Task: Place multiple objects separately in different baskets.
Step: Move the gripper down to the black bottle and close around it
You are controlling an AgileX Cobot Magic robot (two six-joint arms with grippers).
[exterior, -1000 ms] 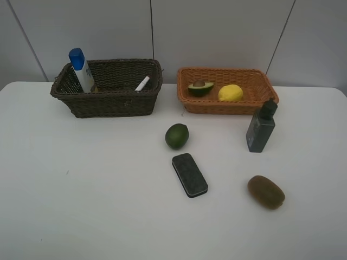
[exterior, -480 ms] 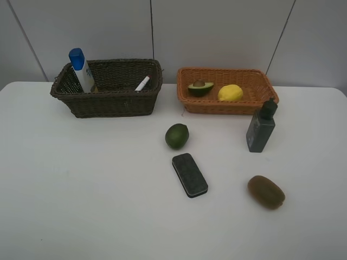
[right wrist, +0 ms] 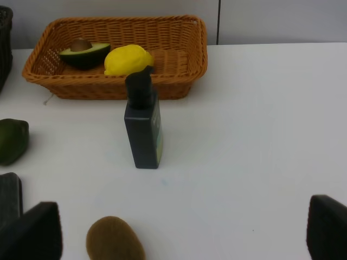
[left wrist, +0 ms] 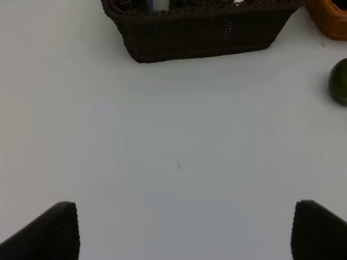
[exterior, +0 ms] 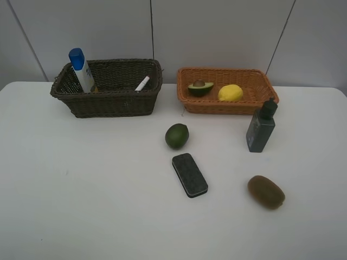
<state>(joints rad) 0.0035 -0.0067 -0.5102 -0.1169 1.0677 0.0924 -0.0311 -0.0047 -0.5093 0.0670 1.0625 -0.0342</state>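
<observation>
A: Basket colours?
B: Both woven: one dark brown basket (exterior: pixel 108 103), one orange-tan basket (exterior: pixel 222 105).
A: And the loose items?
B: A green lime (exterior: pixel 177 136), brown kiwi (exterior: pixel 265 192), black eraser (exterior: pixel 190 174), dark grey bottle (exterior: pixel 261 130); plain white desk (exterior: pixel 81 189).

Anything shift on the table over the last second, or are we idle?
Nothing visibly changed. The lime, eraser, dark grey bottle and kiwi sit where they were, the dark basket and orange basket hold the same items, and nothing was gripped or released.

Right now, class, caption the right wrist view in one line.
Dark grey bottle stands upright near the orange basket holding avocado half and lemon; kiwi lies loose on the table.
</observation>
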